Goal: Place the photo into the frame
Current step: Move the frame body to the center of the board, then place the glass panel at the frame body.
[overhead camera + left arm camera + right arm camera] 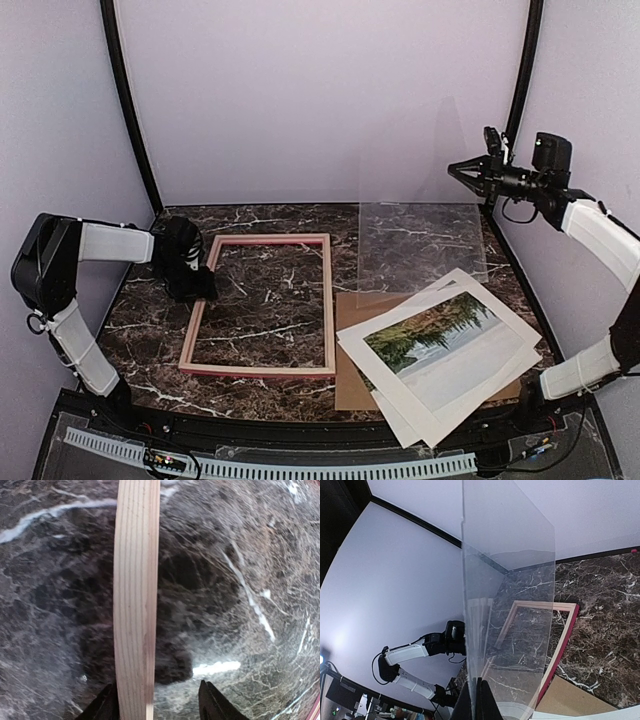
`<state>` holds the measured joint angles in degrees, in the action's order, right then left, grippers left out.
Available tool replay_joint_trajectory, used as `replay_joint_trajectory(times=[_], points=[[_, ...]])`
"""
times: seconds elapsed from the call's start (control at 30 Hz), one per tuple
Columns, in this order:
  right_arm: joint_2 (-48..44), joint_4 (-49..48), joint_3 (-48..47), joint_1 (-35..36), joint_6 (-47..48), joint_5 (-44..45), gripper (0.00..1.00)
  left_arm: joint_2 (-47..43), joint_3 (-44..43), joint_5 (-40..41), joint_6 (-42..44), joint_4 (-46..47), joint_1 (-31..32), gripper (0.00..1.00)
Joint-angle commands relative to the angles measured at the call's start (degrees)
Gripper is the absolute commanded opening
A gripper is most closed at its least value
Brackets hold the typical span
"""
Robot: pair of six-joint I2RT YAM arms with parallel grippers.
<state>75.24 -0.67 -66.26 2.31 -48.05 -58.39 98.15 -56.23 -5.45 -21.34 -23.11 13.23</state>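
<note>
We see the photo [440, 335] lying face up on white mat boards [470, 405] and a brown backing board [350, 385], well apart from both pairs of fingers. The frame [260, 370] lies flat with only marble showing inside it. The left gripper [157, 705] is open, one frame rail between its fingers, unclamped, while the right gripper [458, 169] is closed on the edge of a clear sheet [420, 240] held upright in the air. We judge the task barely begun: the photo has yet to be lifted and laid in.
</note>
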Motion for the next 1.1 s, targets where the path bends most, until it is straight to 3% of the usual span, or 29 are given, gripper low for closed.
replay_joint_trajectory(times=[0.0, 0.23, 0.37, 0.53, 0.73, 0.87, 1.07], points=[[1.6, -0.2, -2.2, 0.1, 1.4, 1.5, 0.00, -2.6, 3.2, -5.0, -4.2, 1.3, 4.2, 0.55], [4.1, 1.1, -4.5, 2.7, 1.4, 3.9, 0.00, -3.9, 3.5, -6.8, -6.9, 2.1, 10.4, 0.55], [5.7, 3.4, -6.7, 5.0, 1.8, 6.2, 0.00, -6.2, 3.3, -9.2, -7.2, 2.1, 10.8, 0.55], [7.5, 1.9, -7.7, 10.2, -0.6, 9.5, 0.00, -9.5, -0.1, -6.7, -5.1, -1.0, 10.7, 0.71], [9.9, -2.8, -10.0, 18.9, -5.3, 15.1, 0.00, -12.8, -2.6, -6.3, -2.9, -1.9, 5.4, 0.81], [13.0, -6.3, -12.4, 25.7, -8.8, 19.1, 0.00, -16.2, -1.7, -6.3, -2.9, -0.3, -2.6, 0.84], [21.5, -15.4, -17.3, 37.0, -17.1, 22.8, 0.00, -20.2, -2.2, -2.6, -3.5, 0.1, -9.7, 0.87]])
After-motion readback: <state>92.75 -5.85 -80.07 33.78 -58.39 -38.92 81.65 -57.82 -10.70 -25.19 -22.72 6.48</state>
